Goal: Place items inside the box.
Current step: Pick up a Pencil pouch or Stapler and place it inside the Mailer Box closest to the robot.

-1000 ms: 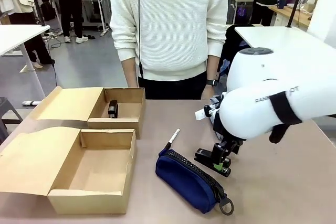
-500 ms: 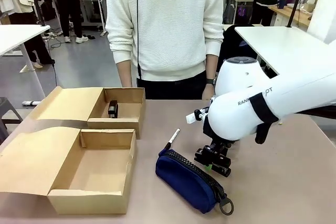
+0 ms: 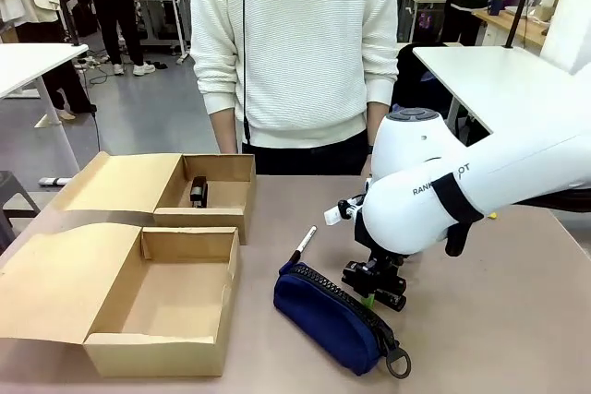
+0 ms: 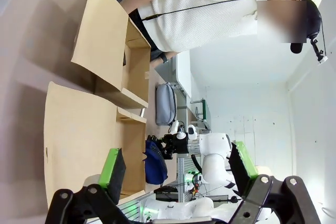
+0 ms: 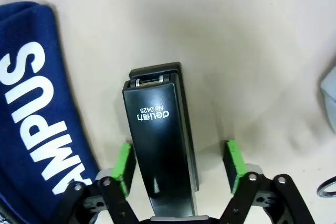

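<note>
1. The right gripper (image 5: 179, 160) is down at the table (image 3: 499, 320), pointing at its top. Its jaws straddle the small black stapler (image 5: 157, 150).
2. From the right wrist camera the jaws look open. One green pad (image 5: 125, 162) sits right against the stapler's side, and the other pad (image 5: 234, 161) has bare table between it and the stapler. The stapler lies flat on the table and nothing is lifted.
3. The stapler lies just beside the navy pouch (image 3: 334, 316), on the pouch's far right side, well apart from both boxes.
4. The navy pouch lies near the table's front edge, zip uppermost, with its ring pull at the right end.
5. The slim pen (image 3: 304, 240) lies on the table just beyond the pouch's left end. I cannot tell whether the two touch.
6. The light grey pouch (image 4: 165, 103) lies flat on the table, farther towards the person (image 3: 295, 43), who stands at the far side in a white sweater.
7. Two open cardboard boxes sit at the left, lids folded back. The near box (image 3: 208, 343) shows a bare floor. In the far box (image 3: 242, 165) a small black thing (image 3: 198, 191) stands against the back corner.
8. The left gripper (image 4: 177, 163) hangs off to the side with its jaws spread wide and nothing between the green pads (image 4: 112, 167).
</note>
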You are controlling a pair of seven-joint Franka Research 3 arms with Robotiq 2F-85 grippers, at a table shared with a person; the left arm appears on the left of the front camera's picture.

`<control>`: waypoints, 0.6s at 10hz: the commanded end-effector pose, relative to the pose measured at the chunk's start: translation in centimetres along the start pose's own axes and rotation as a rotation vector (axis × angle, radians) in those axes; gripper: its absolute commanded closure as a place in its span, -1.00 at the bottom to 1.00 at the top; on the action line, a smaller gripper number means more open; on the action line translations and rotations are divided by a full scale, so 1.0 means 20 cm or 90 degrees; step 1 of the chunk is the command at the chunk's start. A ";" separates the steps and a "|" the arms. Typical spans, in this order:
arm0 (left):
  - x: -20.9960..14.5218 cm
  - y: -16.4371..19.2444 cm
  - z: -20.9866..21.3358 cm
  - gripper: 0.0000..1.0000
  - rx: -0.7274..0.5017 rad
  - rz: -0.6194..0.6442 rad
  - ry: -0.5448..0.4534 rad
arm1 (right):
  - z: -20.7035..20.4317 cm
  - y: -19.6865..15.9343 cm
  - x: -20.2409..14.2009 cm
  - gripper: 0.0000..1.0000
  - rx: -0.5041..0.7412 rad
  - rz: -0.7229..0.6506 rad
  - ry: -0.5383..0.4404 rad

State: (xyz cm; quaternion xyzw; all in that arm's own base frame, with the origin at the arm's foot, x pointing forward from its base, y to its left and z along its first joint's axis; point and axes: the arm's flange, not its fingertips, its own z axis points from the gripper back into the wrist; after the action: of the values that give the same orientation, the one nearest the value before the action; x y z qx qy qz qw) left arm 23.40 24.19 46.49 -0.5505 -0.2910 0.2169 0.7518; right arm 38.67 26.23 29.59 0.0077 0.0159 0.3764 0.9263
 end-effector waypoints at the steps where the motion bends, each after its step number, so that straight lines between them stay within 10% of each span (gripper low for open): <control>1: 0.00 0.00 0.00 -1.00 -0.016 -0.012 -0.006 | 0.01 0.01 0.04 1.00 -0.014 -0.016 0.018; 4: 0.00 0.00 0.00 -1.00 -0.016 -0.012 -0.006 | 0.01 0.02 0.03 0.74 -0.017 -0.011 0.021; 6: 0.00 0.00 0.00 -1.00 -0.016 -0.012 -0.006 | 0.00 0.02 0.04 1.00 -0.012 -0.010 0.031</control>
State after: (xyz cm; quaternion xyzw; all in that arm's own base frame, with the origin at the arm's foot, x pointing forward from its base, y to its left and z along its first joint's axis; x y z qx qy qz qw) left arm 23.40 24.19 46.49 -0.5505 -0.2910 0.2169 0.7518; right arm 39.01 26.49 30.23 0.0043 0.0236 0.3761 0.9263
